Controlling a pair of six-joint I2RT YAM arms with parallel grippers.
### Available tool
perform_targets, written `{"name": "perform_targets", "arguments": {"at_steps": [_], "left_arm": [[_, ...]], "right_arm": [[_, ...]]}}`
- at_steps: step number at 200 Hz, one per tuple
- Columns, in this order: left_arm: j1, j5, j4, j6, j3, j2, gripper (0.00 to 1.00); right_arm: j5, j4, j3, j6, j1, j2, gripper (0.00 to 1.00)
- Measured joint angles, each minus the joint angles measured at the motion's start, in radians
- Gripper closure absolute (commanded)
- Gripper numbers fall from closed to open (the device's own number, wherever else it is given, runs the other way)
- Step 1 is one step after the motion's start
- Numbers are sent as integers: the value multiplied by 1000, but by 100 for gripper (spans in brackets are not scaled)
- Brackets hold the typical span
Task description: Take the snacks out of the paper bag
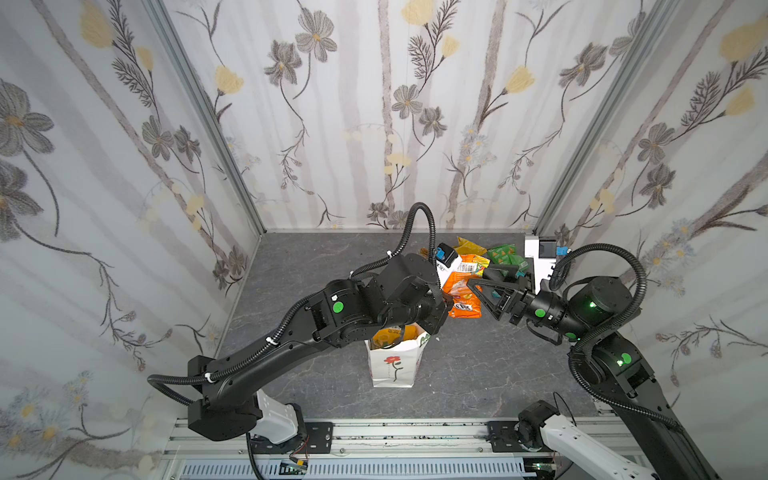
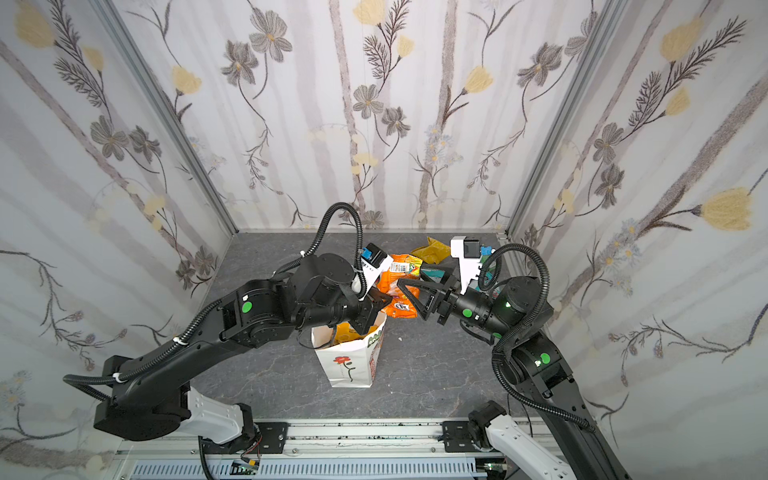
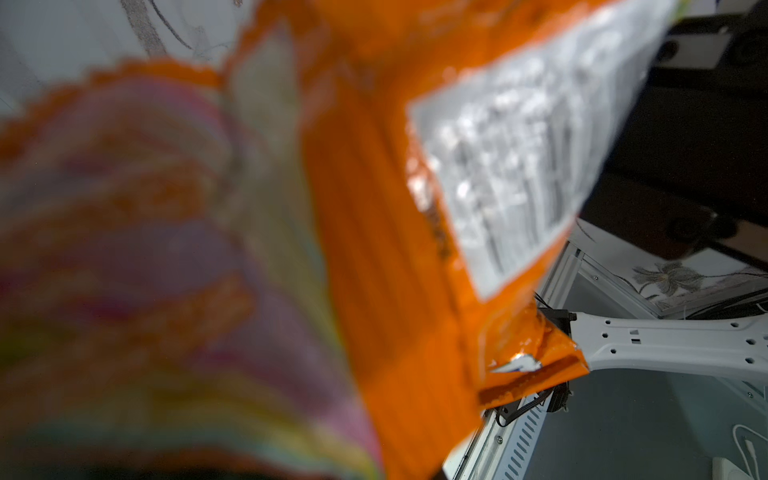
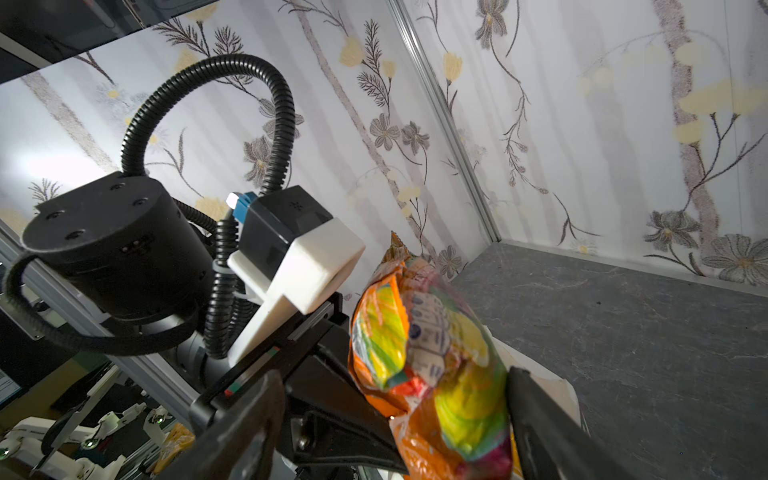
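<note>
The white paper bag (image 1: pixel 392 365) (image 2: pixel 351 365) with a red flower stands upright at the table's middle. My left gripper (image 1: pixel 444 305) (image 2: pixel 374 309) hangs just above its rim, shut on an orange packet (image 1: pixel 459 286) (image 3: pixel 374 249) (image 4: pixel 432 365). That packet stands between the spread fingers of my right gripper (image 1: pixel 478 279) (image 4: pixel 392 374), which is open. One finger (image 4: pixel 536 415) is close beside the foil, the other stands well off. A yellowish packet (image 1: pixel 392 334) shows in the bag's mouth. Behind lie yellow (image 1: pixel 469 246), green (image 1: pixel 503 255), teal (image 2: pixel 432 274) and another orange (image 1: pixel 467 311) packet.
Flowered walls (image 1: pixel 124 208) close in the left, back and right of the grey stone-look table (image 1: pixel 311 291). An aluminium rail (image 1: pixel 395 436) with both arm bases runs along the front edge. The loose packets crowd the back right.
</note>
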Motion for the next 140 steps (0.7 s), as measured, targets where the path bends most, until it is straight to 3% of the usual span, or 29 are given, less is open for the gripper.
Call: {"name": "perform_targets", "arguments": {"at_steps": [38,88,108,140], "left_arm": [[-16,-15,-23,24,21,21,100],[-36,-23,-37,48,33,31,100],[-39,-32,-37,49,33,31,93],[-43,-43,-37,63,32,25,70]], "right_arm": [[8,0,0,0,-2,5,39],[12,0,-1,0,-5,13,70],[11,0,-1,-1,-7,16,80],[11,3,-1,-2,-10,18,98]]}}
